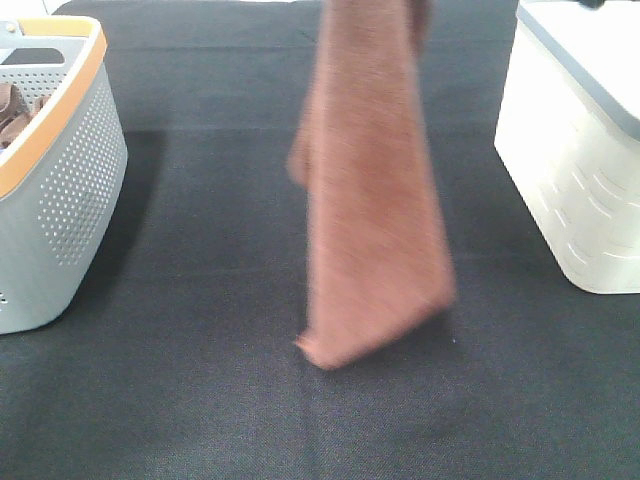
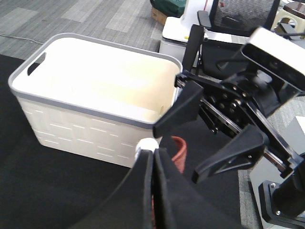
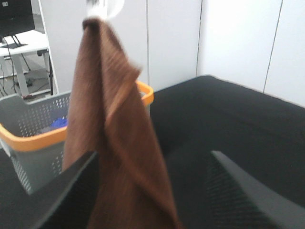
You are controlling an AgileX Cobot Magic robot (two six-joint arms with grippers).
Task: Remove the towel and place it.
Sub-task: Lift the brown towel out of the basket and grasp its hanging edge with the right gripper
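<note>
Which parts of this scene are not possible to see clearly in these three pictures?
- Exterior high view: the top of the towel and whatever holds it are cut off by the upper edge.
- Left wrist view: the left fingers hide nearly all the towel.
- Right wrist view: the towel covers part of the grey basket; its contents are blurred.

No text, label, brand, number or sign is showing clearly enough to read in any of the views.
</note>
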